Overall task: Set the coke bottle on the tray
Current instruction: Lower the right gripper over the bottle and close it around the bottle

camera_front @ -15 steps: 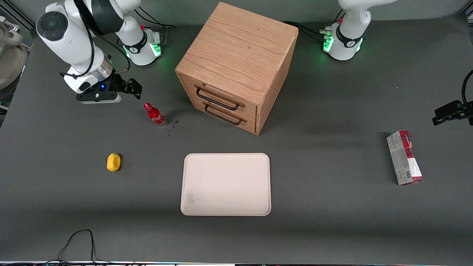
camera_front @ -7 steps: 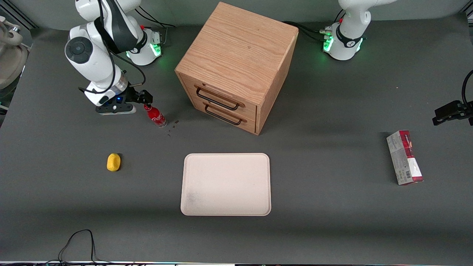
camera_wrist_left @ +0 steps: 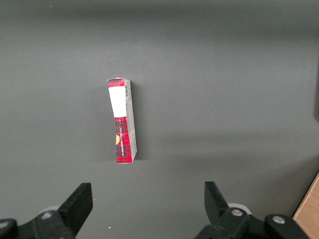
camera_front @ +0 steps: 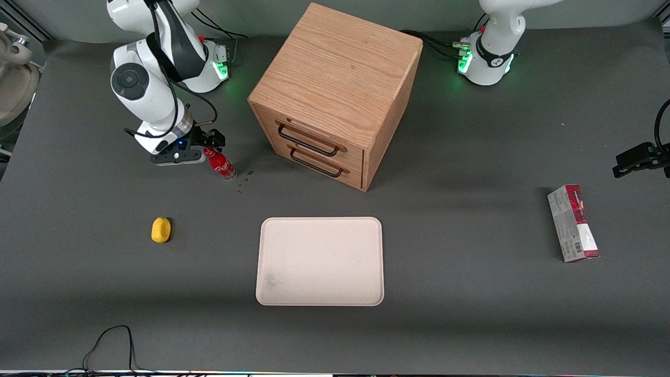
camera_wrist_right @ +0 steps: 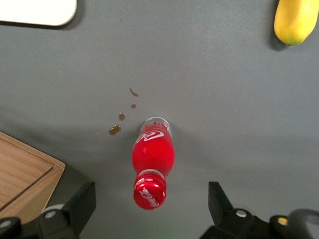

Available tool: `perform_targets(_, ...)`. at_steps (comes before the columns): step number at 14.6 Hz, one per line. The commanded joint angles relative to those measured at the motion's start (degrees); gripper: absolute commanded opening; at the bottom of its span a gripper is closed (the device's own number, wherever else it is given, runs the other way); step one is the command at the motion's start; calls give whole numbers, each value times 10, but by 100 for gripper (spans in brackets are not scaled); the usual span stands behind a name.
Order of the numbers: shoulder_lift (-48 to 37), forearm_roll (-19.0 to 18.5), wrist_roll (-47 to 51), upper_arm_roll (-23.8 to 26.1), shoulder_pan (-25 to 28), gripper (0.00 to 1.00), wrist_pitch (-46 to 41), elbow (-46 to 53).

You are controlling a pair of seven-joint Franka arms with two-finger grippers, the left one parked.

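The coke bottle stands upright on the grey table, in front of the wooden drawer cabinet and toward the working arm's end. Its red cap and red label show from above in the right wrist view. My gripper hovers just above the cap, open, with one finger on each side of the bottle top and touching nothing. The cream tray lies flat and bare, nearer to the front camera than the cabinet. A corner of it shows in the right wrist view.
A wooden drawer cabinet with two black handles stands at mid-table. A yellow lemon lies nearer the camera than the bottle. A red-and-grey carton lies toward the parked arm's end. Small brown spots mark the table beside the bottle.
My gripper has moved toward the bottle and now sits over its cap. The bottle, tray and other objects have not moved.
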Motion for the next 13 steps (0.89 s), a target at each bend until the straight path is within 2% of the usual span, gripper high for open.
perform_targets(1,19,9,-1,-8,7,100,11,0)
perform_targets(8,32,22,-1,-9,6,100,14,2)
perform_targets(9,32,22,-1,-9,6,92,13,3)
perform_targets(10,32,23,0,-9,6,76,13,4)
perform_targets(13,32,23,-1,-9,6,41,13,4)
